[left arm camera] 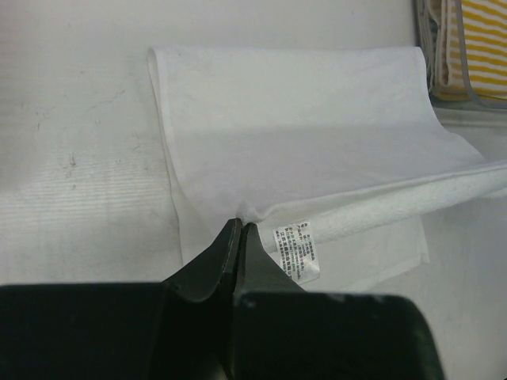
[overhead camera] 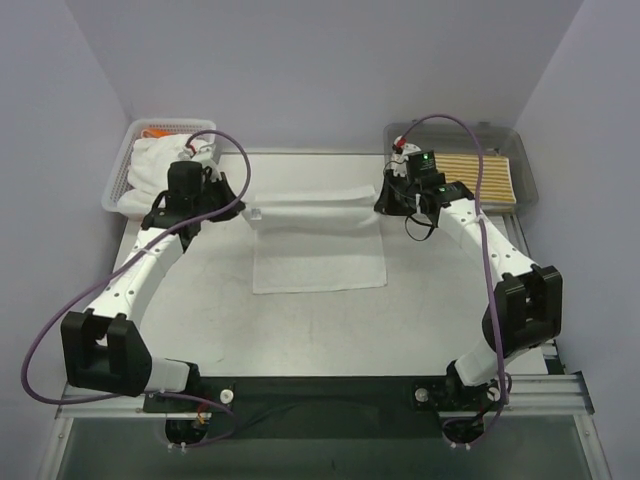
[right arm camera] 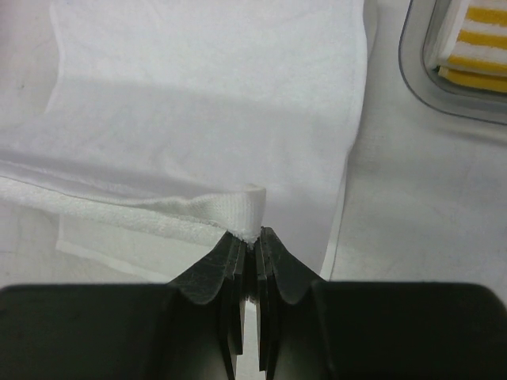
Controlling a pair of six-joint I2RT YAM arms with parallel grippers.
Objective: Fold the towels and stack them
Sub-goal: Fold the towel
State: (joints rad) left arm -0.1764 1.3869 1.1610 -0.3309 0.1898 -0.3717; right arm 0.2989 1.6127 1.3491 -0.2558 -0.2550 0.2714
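My left gripper (left arm camera: 240, 227) and right gripper (right arm camera: 252, 236) barely pinch the white towel (overhead camera: 320, 255), so uneven pulling could slip a corner.

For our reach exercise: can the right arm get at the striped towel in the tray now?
Probably not yet: the right gripper is shut on a corner of the white towel. Otherwise the striped towel lies uncovered in the tray nearby.

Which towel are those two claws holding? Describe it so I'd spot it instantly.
At the middle of the table lies a white towel, its far corners pinched by the left gripper and right gripper. Unlike the heaped basket and the striped towel in the tray, it lies spread out.
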